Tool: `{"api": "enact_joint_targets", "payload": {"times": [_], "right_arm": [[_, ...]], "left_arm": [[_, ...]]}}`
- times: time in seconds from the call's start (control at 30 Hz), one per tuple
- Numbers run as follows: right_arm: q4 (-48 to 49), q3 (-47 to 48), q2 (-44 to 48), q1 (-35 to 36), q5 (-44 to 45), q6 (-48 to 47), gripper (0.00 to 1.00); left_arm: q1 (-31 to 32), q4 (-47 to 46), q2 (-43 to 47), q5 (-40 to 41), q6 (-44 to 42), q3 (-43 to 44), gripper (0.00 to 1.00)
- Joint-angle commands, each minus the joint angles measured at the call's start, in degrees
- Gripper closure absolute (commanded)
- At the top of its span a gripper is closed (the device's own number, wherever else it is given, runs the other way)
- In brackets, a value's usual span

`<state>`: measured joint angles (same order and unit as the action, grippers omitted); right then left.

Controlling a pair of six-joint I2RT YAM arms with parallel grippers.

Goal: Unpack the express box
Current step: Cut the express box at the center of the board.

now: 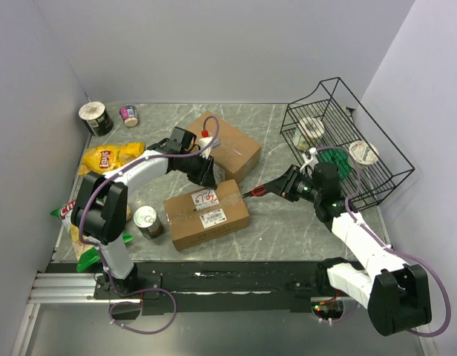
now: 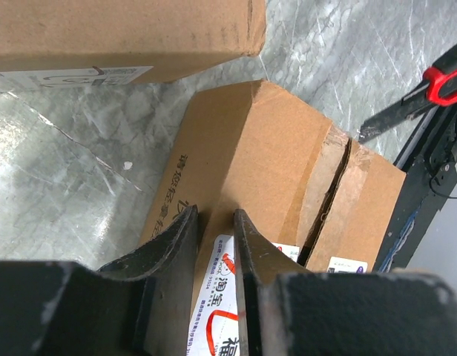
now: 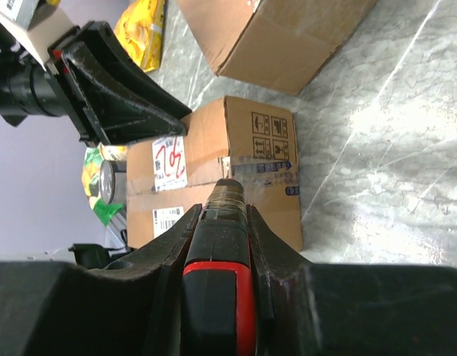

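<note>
brown express box [image 1: 206,215] lying flat mid-frame, taped seam, white labels showing, left gripper [image 2: 215,215] standing narrow at its upper edge, right gripper [image 3: 222,212] clamping red-black cutter [image 3: 218,297]

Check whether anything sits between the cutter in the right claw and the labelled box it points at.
Nothing visible does. The cutter, clamped in the right claw, points at the labelled box across bare table. The left claw sits at the box's far edge, off the blade's line.
</note>
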<state>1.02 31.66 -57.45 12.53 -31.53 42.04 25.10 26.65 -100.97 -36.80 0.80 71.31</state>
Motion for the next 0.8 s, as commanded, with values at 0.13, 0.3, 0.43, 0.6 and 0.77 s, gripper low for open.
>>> {"api": "enact_joint_targets", "payload": {"times": [0.13, 0.3, 0.43, 0.6, 0.77], "right_arm": [[-5.1, -0.2, 3.2, -0.1, -6.4, -2.6, 1.0], [-10.8, 1.5, 4.5, -1.0, -7.2, -5.5, 1.0], [-18.5, 4.6, 5.6, -2.2, -7.8, -10.8, 1.0], [-21.6, 10.8, 9.0, -3.4, -4.4, -23.8, 1.0], [-26.1, 12.5, 8.9, -2.0, -9.1, -38.5, 1.0]], "left_arm": [[0.4, 0.5, -0.9, 8.8, -1.2, -3.3, 0.99], [0.4, 0.8, -0.7, 9.6, -1.3, -3.3, 0.99], [0.4, 0.6, -0.1, 9.6, -1.7, -3.2, 0.99], [0.4, 4.3, 1.9, -3.1, -8.2, 2.2, 0.61], [-0.6, 10.8, 6.7, -4.6, -12.9, 7.2, 0.39]]}}
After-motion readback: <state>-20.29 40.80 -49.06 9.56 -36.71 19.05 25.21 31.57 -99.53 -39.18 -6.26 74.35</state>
